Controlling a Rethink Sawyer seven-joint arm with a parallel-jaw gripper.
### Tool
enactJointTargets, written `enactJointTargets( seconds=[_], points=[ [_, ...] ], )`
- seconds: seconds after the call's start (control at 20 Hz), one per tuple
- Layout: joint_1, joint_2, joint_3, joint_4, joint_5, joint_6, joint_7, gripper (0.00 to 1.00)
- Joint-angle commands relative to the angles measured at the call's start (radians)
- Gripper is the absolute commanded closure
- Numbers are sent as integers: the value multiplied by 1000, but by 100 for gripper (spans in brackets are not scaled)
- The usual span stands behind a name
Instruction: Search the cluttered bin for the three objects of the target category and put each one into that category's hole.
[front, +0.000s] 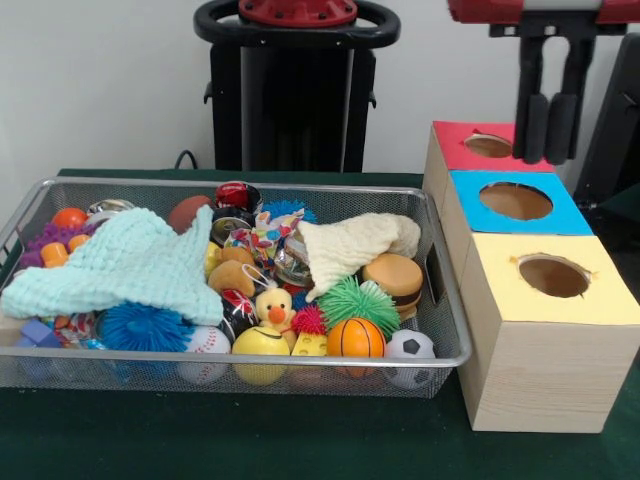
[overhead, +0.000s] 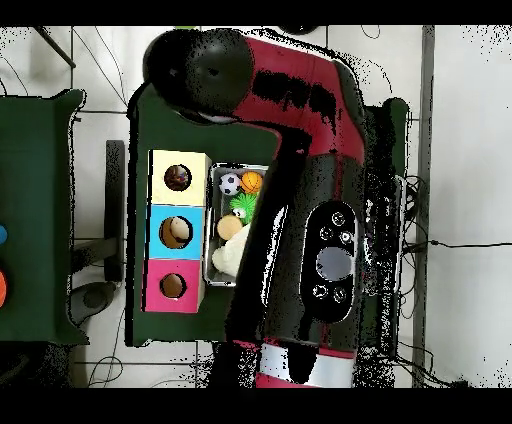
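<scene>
Hanging straight down from the top of the front view, the gripper (front: 553, 128) hovers high up near the yellow-topped end of the box, its 2 black fingers (front: 537, 127) close together with only a thin gap and nothing between them. From overhead, the red and black arm (overhead: 300, 200) covers most of the wire basket (overhead: 209, 225). Beside the red hole sit the blue-topped hole (front: 515, 201) and then the yellow-topped hole (front: 553, 276) on the pale wooden box (front: 545, 370), all just beside the basket (front: 440, 300). A small white cloth with colored patches (front: 262, 238) lies in the basket's middle, between the mint knitted cloth (front: 125, 262) and the cream knitted cloth (front: 350, 245). Everything rests on a dark green table (front: 300, 440).
</scene>
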Motion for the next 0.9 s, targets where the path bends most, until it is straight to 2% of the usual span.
enactJointTargets(
  seconds=[0.05, 0.3, 0.5, 0.9],
  points=[
    [-67, 89, 54, -6, -37, 61, 79, 100],
    [-98, 133, 73, -17, -47, -17, 51, 100],
    [-120, 162, 80, -35, -50, 3, 32, 100],
    [-157, 158, 88, -35, -67, 72, -54, 100]
  ],
)
